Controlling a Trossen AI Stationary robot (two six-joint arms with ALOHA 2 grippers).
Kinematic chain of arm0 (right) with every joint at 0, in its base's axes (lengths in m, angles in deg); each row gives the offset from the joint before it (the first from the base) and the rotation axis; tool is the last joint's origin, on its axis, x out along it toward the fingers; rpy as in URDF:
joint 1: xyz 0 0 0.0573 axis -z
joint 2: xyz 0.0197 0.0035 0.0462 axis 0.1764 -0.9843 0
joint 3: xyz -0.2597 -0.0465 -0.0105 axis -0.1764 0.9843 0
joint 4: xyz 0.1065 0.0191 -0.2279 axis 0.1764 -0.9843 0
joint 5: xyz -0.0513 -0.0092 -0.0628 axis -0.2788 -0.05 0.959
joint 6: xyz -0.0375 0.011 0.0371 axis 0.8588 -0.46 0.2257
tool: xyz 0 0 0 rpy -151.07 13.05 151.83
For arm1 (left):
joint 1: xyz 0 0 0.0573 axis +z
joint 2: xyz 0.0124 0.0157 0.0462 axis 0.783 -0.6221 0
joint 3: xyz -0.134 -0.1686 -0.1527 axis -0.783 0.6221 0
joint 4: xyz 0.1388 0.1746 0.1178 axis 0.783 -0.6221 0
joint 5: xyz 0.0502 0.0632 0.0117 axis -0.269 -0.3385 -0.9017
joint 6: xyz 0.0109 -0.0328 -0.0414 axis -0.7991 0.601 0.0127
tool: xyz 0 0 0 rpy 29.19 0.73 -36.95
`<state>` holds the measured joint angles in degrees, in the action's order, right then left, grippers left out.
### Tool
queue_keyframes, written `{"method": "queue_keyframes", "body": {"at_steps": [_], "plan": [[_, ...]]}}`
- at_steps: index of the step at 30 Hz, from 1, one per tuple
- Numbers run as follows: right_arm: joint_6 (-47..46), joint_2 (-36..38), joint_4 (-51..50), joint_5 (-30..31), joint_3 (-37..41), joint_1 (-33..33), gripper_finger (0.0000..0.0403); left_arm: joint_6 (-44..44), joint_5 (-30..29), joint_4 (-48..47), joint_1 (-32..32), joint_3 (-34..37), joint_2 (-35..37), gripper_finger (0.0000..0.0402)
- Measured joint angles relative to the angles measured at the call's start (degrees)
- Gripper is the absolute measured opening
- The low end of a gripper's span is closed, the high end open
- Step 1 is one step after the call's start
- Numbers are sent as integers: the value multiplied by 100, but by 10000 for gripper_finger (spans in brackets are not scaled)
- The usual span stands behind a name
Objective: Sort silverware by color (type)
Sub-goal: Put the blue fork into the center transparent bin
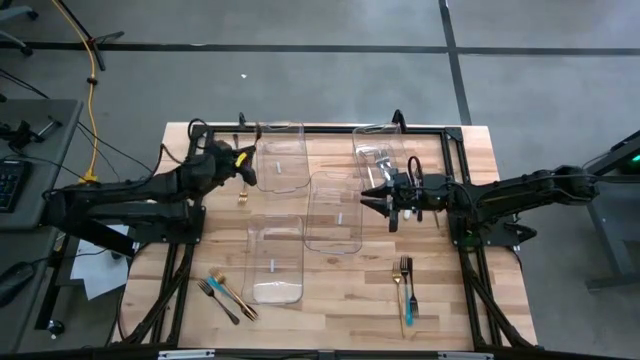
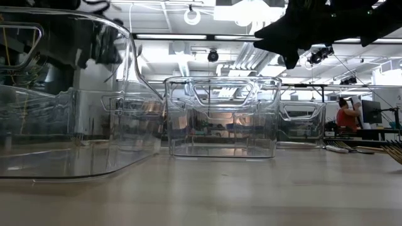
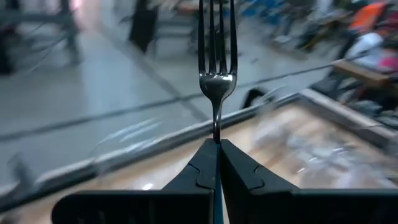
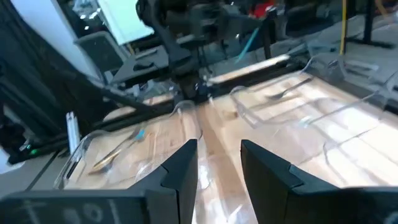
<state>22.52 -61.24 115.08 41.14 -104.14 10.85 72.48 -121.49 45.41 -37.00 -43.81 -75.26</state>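
Left claw [image 3: 217, 163] clamps silver fork [image 3: 216, 59] by handle, tines pointing straight ahead along claw axis, near bin [image 1: 279, 157]. Right claw [image 4: 219, 167] parted, empty, above worktop [image 1: 440, 295].

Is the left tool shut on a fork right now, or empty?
Shut on a fork. In the left wrist view, the left tool has its fingers pressed together on the handle of a silver fork, tines pointing away.
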Motion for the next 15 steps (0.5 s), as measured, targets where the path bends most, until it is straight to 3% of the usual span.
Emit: {"method": "queue_keyframes", "body": {"at_steps": [9, 15], "plan": [[468, -109, 992, 2, 0, 2, 119, -1241, 733, 1627, -588, -2, -702, 0], [762, -778, 2181, 2, -7, 2, 119, -1490, 1629, 2830, -695, -2, -1544, 0]]}}
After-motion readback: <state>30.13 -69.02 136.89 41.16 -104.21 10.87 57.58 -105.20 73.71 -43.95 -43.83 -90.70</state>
